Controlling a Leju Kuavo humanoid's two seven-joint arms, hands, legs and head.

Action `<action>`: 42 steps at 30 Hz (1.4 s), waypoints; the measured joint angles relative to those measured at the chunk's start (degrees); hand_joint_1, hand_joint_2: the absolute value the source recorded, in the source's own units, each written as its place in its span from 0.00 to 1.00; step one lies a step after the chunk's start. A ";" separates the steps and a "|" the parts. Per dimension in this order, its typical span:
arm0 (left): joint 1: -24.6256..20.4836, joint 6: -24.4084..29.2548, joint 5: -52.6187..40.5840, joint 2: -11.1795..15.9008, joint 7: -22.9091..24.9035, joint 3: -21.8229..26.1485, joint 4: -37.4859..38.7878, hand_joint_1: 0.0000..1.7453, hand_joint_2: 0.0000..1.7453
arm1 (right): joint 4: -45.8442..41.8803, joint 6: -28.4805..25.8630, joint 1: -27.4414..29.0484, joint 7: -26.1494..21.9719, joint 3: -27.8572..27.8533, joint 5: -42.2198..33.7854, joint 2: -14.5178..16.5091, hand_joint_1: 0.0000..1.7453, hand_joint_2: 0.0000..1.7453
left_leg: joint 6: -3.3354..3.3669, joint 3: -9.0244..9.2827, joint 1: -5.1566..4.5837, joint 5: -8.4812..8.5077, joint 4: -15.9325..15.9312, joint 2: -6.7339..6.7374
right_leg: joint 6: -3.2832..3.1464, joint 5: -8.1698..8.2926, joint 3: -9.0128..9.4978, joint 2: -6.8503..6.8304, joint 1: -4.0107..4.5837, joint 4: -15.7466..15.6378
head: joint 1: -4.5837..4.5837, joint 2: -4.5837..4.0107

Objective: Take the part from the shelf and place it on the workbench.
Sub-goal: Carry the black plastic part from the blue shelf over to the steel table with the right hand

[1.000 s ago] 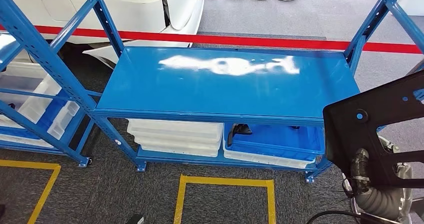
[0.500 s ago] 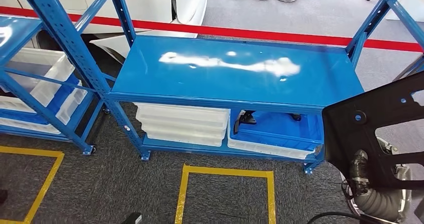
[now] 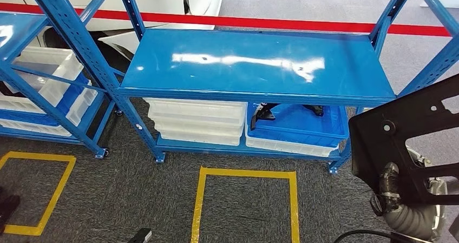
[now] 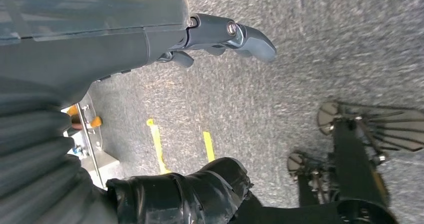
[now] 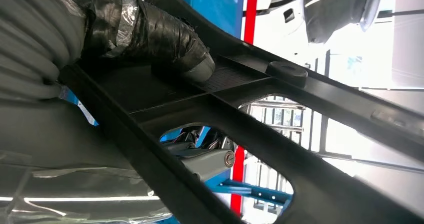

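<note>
The right hand (image 3: 391, 191) is gripping the black part (image 3: 411, 140), its taped thumb pressing on top and its fingers (image 5: 210, 159) curling beneath, holding the part in the air at the right of the blue counter (image 3: 260, 64). The left hand (image 4: 150, 44) is hanging over grey carpet (image 4: 300, 74), fingers (image 4: 245, 34) extended and holding nothing. White bins (image 3: 195, 121) and 1 blue bin (image 3: 297, 129) are sitting on the lower shelf.

We see bright, even overhead light in the head view, with white glare streaks across the glossy blue shelf top (image 3: 254, 64). Straight uprights bow slightly near the edges. In the left wrist view the grey carpet (image 4: 310, 69) smears with motion blur. The right wrist view blows out to white behind the dark part (image 5: 260, 114), whose near surfaces sit soft.
</note>
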 joint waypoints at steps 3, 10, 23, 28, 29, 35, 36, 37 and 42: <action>0.03 0.00 0.00 0.01 0.00 0.00 0.01 0.00 1.00 | 0.01 0.00 0.00 0.01 -0.01 0.00 0.00 1.00 1.00 | -0.02 -0.41 0.01 -1.10 1.33 0.00 | -0.14 0.12 -0.17 -0.04 0.03 0.04 | -0.05 0.00; -0.18 0.03 0.00 0.96 0.00 0.00 -0.01 0.00 1.00 | 0.01 0.02 0.00 0.17 0.00 0.05 0.03 1.00 1.00 | 2.12 8.06 -0.84 -4.04 1.20 -0.17 | -0.28 3.29 -6.64 0.10 1.04 3.02 | -0.19 0.00; -0.36 0.03 0.00 0.28 0.00 0.00 0.01 0.00 1.00 | 0.07 0.02 0.00 0.70 -0.05 0.20 -0.29 1.00 1.00 | 2.25 2.30 0.19 1.16 -1.54 0.24 | 3.79 -1.73 -6.88 0.20 -0.86 13.92 | 0.03 0.00; -0.27 0.07 0.00 0.28 -0.16 0.00 -0.01 0.00 1.00 | 0.02 0.15 -0.19 0.83 -0.07 0.20 -0.39 1.00 1.00 | 0.24 0.28 0.43 3.61 -0.96 0.06 | 2.16 -1.67 -0.80 0.36 -0.57 2.35 | 0.14 0.00; -0.14 0.10 0.00 0.28 -0.16 -0.01 0.01 0.00 1.00 | 0.03 0.27 -0.20 0.88 -0.07 0.13 -0.40 1.00 1.00 | -0.10 -0.02 0.56 3.29 -0.83 0.01 | 1.67 -1.07 -1.41 0.26 -0.55 2.29 | 0.13 0.00; 0.15 0.11 0.00 1.08 -0.26 -0.06 0.07 0.00 1.00 | 0.07 1.04 -0.24 0.97 -0.09 -0.42 -0.35 1.00 1.00 | -0.40 -2.59 0.68 -9.80 15.54 -0.10 | 0.11 3.20 -6.10 0.06 -0.04 2.17 | -0.24 0.00; 0.12 0.11 0.00 1.18 -0.25 -0.07 0.07 0.00 1.00 | 0.08 1.10 -0.23 0.97 -0.09 -0.43 -0.34 1.00 1.00 | -0.25 -1.69 0.63 -8.65 16.59 -0.11 | 0.13 3.95 -6.98 0.09 0.09 2.26 | -0.25 0.00; 0.09 0.11 0.00 1.22 -0.26 -0.07 0.07 0.00 1.00 | 0.09 1.13 -0.22 0.97 -0.09 -0.42 -0.33 1.00 1.00 | 0.01 0.10 0.53 -6.72 15.70 -0.12 | 0.20 4.65 -7.89 0.13 0.19 2.37 | -0.26 0.00; -0.40 0.23 0.00 1.22 -0.34 -0.07 0.04 0.00 1.00 | 0.08 1.26 -0.31 0.97 -0.13 -0.44 -0.33 1.00 1.00 | 1.68 13.57 -0.57 -6.39 -2.57 -0.22 | 1.27 7.80 -10.25 0.00 0.28 2.59 | -0.32 0.00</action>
